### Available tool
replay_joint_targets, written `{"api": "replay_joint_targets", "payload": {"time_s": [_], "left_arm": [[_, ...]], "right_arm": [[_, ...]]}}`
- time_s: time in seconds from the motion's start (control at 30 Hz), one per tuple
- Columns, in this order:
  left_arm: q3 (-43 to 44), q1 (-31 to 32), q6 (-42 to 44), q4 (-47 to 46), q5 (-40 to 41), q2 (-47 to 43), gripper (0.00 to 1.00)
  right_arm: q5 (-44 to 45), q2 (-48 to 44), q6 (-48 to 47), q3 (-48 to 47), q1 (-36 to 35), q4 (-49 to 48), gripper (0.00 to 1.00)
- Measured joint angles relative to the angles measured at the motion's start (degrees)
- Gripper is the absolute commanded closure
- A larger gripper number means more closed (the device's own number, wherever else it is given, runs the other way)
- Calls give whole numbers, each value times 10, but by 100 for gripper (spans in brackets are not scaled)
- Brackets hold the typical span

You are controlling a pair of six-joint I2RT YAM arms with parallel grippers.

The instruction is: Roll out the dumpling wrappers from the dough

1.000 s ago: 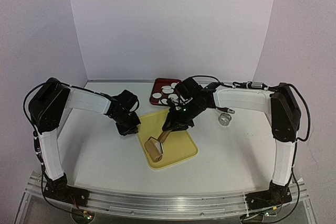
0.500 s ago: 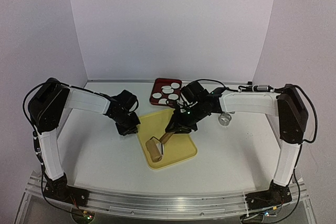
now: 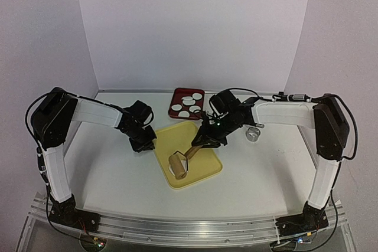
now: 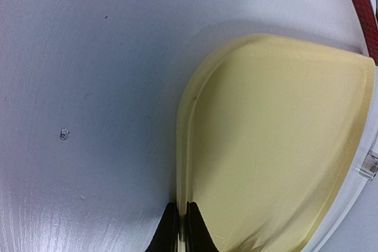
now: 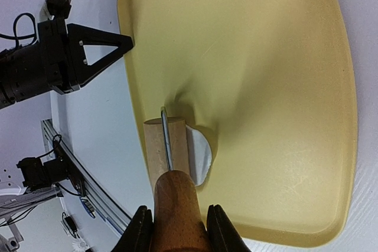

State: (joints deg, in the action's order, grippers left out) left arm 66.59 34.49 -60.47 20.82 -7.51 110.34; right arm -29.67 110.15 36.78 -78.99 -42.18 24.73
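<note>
You're looking at a white table (image 3: 106, 169) across the lower half of the top view. Its surface shows faint brushed streaks in the left wrist view, w/ one small speck (image 4: 64, 134) at mid left. The back wall (image 3: 195, 22) is plain & pale at top centre. The left wall (image 3: 35, 39) & right wall (image 3: 348, 39) angle in at the frame edges, slightly lilac. A metal rail (image 3: 189, 228) runs along the bottom. Light is soft & even, shadows faint.

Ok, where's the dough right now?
In the right wrist view, the dough sits on the yellow board, partly under the wooden roller that the right gripper holds.
</note>
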Motion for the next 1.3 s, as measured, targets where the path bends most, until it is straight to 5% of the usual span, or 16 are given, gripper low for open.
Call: {"api": "replay_joint_targets", "payload": {"time_s": [1.3], "left_arm": [[0,-4,4,0,-5,0,100]], "right_arm": [[-1,-9,-10,16,37,17,100]]}}
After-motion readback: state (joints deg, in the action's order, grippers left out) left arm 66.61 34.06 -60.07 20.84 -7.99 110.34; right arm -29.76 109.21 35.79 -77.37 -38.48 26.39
